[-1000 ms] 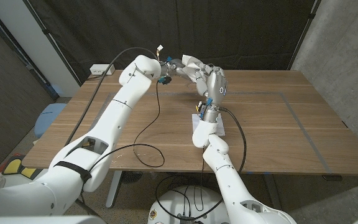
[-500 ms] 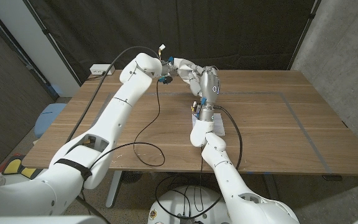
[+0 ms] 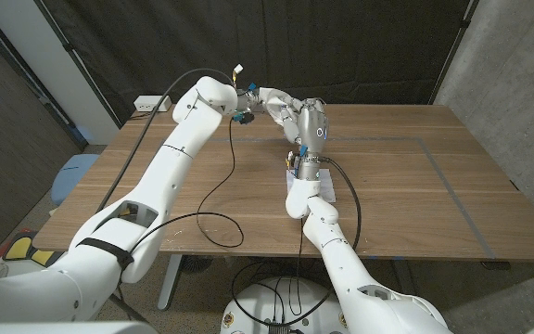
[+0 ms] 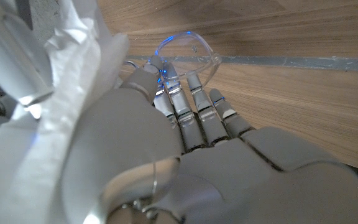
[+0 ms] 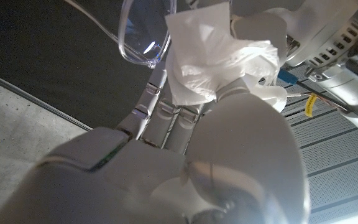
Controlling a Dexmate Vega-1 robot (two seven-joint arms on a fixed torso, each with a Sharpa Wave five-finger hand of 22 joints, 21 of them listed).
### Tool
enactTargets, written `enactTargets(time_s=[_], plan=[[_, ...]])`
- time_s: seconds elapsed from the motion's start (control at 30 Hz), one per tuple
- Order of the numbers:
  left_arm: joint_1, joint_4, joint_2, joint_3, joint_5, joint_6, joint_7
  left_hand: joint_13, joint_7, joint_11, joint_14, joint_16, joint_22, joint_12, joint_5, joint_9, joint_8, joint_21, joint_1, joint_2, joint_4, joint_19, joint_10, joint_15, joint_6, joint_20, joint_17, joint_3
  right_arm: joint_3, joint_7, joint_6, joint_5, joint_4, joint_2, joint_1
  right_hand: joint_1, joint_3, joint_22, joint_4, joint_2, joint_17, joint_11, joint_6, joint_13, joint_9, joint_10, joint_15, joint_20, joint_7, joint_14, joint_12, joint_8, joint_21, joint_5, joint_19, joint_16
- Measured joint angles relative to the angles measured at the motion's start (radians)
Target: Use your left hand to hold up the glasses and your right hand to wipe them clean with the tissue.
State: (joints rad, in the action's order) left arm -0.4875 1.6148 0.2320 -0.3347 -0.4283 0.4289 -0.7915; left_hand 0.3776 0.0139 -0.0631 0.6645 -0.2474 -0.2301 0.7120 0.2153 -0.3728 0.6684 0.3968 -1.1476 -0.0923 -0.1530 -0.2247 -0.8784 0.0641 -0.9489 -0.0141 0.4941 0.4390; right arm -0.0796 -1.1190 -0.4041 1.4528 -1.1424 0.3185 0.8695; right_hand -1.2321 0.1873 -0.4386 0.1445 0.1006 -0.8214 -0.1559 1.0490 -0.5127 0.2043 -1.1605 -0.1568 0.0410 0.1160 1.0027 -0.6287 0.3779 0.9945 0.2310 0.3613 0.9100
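Head view. Both hands meet raised over the far middle of the wooden table, in front of the black curtain. Against the frame a second ago, the right hand has shifted toward the robot's left and closer against the left hand; since half a second ago little has changed, only the left arm's elbow sitting slightly further left. A white sheet lies flat on the table beside the right forearm. The table's right half is open wood, marked by a faint taped rectangle; the left half carries the left arm's black cable looping over it. A white power strip sits on the far left corner. The glasses are too small to make out here.

Left wrist view. Left hand, fingers curled together around the clear glasses, one lens standing out past the fingertips above the table. The white tissue crowds in just beside them.

Right wrist view. Right hand clamps the crumpled tissue between thumb and fingers. The tissue presses at the edge of a clear lens of the glasses, which stands out against the dark curtain.
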Motion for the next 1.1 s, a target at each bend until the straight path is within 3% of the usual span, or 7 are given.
enactTargets(time_s=[0.6, 1.1], plan=[[-0.023, 0.055, 0.025, 0.012, 0.03, 0.007, -0.007, 0.001, -0.002, 0.006, 0.0, 0.0, 0.0, 0.007, 0.005, -0.003, -0.002, 0.01, 0.0, 0.0, 0.0, 0.0, -0.004, 0.0, -0.002, 0.0, 0.005, 0.0, 0.04, 0.004, 0.055, -0.001, -0.053, -0.029, 0.023, -0.009, -0.014, -0.001, -0.003, -0.01, -0.006, 0.0, 0.034, 0.008, -0.007, -0.011, 0.0, 0.002, 0.002, 0.0, 0.004, -0.002, 0.035, 0.0, -0.023, 0.0], [-0.009, 0.033, 0.027, 0.0, 0.035, 0.007, -0.007, 0.001, -0.002, 0.006, 0.0, 0.0, 0.0, 0.007, 0.004, -0.006, -0.005, 0.017, 0.0, 0.0, 0.0, 0.0, -0.003, 0.0, -0.002, 0.0, 0.009, 0.0, 0.112, 0.003, 0.034, 0.013, -0.103, 0.01, 0.032, -0.011, -0.023, 0.003, -0.001, -0.011, -0.005, -0.004, 0.05, 0.005, -0.007, -0.015, 0.0, 0.003, 0.0, 0.0, 0.011, -0.013, 0.067, 0.0, -0.032, 0.0]])
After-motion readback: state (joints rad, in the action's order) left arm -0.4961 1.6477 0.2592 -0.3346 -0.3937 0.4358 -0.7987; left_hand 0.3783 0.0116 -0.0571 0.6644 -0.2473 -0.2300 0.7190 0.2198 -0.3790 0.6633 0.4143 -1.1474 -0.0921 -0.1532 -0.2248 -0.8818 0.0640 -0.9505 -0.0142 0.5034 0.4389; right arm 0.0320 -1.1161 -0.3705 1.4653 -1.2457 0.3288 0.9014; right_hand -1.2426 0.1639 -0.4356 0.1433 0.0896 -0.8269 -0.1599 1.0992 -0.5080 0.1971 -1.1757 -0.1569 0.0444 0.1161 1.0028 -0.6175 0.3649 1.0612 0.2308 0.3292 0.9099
